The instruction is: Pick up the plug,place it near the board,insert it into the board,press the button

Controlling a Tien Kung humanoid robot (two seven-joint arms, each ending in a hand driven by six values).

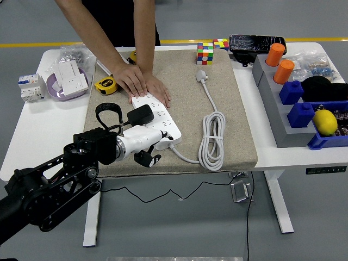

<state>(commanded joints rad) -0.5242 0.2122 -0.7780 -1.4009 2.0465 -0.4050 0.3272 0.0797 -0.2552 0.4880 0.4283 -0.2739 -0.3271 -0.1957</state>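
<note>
Plug (140, 115), black and blocky, stands on the white power board (158, 122), right above the left hand (145, 145) and just beyond its white knuckles. Whether its pins are seated in a socket, I cannot tell from this angle. The left hand sits at the board's near left corner, one finger reaching out with its dark tip over the board's near end and the thumb side low over the beige mat (174, 103), and it grips nothing; the plug is close to it but free of its fingers. The black left arm (51, 182) runs back from the hand toward the lower left. Beyond the hand, a person's two hands (142, 82) lie flat, pressing on the board's far end. To the hand's right, the board's white cable (212, 141) lies coiled on the mat, its own white plug end (202, 75) farther off toward the far side. A yellow tape measure (105, 85) sits beyond the hand, to the left of the person's hands.
</note>
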